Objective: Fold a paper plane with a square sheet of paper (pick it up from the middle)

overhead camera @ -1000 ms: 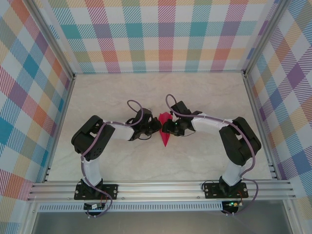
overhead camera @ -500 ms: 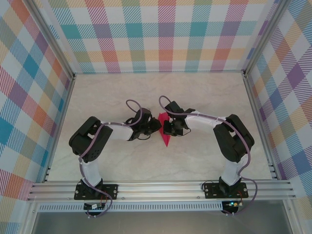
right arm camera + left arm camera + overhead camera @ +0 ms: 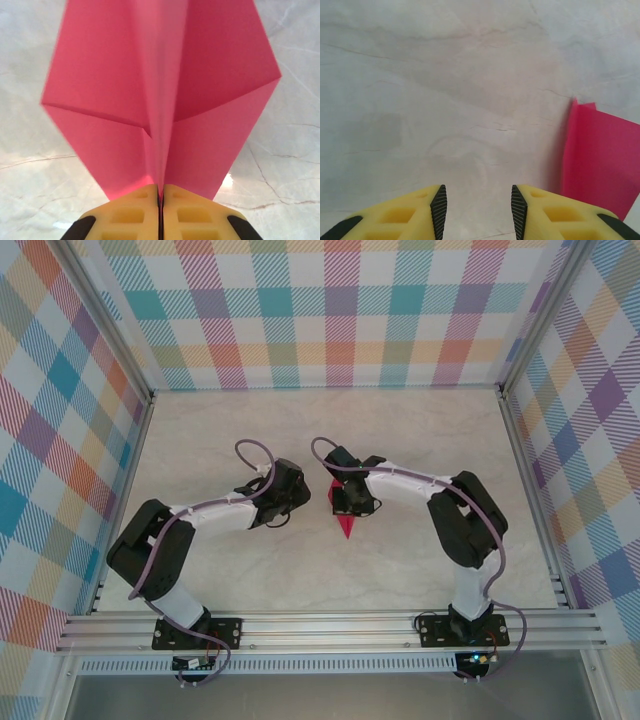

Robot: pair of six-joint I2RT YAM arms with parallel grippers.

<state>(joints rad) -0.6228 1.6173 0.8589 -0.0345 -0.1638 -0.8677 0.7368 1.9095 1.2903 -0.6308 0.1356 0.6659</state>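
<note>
Your left gripper (image 3: 479, 210) has let go and drawn back toward frame left, jaws parted and empty. Your right gripper (image 3: 161, 192) now pinches the paper plane (image 3: 100, 90) by its centre ridge, so the handover looks done.

The left arm (image 3: 215, 508) and the right arm (image 3: 410, 480) bend at the elbow and reach inward toward each other. The left hand (image 3: 479, 207) has its yellow fingers parted. The right hand (image 3: 161, 195) has its fingers pressed flat together, pinching the paper plane (image 3: 160, 100) by its centre ridge.
</note>
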